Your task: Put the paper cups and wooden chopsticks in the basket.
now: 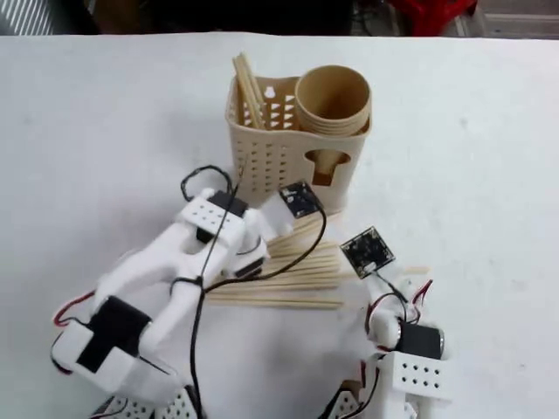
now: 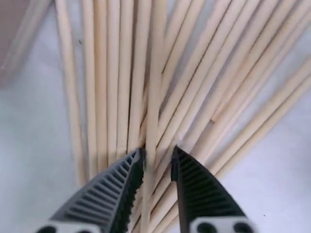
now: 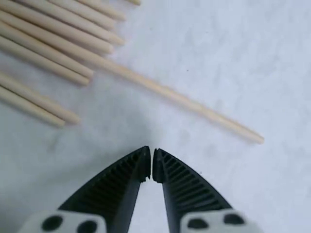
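A beige perforated basket (image 1: 284,157) stands at the table's middle. It holds stacked paper cups (image 1: 333,99) and a few upright wooden chopsticks (image 1: 249,85). A fan of loose chopsticks (image 1: 301,272) lies on the table in front of it. My left gripper (image 2: 158,162) is down in this pile (image 2: 204,73), its fingers closed narrowly on one chopstick (image 2: 153,102) that runs between them. My right gripper (image 3: 150,165) is shut with nothing in it, over bare table just short of a single chopstick (image 3: 184,99) sticking out of the pile, well past the others' ends (image 3: 43,53).
The left arm (image 1: 175,262) stretches from the front left toward the basket. The right arm (image 1: 406,349) sits at the front right. White table (image 1: 472,175) lies open to both sides of the basket.
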### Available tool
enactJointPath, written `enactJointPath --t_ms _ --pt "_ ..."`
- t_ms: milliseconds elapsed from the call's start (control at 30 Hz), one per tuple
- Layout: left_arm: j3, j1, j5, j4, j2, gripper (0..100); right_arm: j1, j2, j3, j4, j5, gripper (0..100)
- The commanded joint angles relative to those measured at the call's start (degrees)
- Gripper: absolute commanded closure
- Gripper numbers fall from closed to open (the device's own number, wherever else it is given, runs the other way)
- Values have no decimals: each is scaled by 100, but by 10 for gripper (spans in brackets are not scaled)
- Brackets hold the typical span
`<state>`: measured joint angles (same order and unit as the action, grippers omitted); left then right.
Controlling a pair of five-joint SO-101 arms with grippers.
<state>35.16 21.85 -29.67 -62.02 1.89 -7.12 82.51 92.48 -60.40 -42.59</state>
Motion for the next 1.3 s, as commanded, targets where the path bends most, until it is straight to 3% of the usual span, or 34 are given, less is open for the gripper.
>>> enactJointPath --t_ms 0,200,433,867,1067,1267 --pt "-229 40 79 62 163 941 -40 66 -26 -57 -79 975" --pt "-211 22 53 18 180 977 -40 66 -26 -57 -79 975" --pt "-334 22 -114 -800 -22 978 -40 66 -26 -57 -79 975" --pt "-422 -31 -299 -2286 -2334 978 -40 66 -26 -57 -79 975" --pt "-1196 -374 -123 -2585 -3767 978 -40 66 -26 -57 -79 975" --pt "-2558 -338 422 -3033 -3952 979 -40 66 -26 -57 -79 975"
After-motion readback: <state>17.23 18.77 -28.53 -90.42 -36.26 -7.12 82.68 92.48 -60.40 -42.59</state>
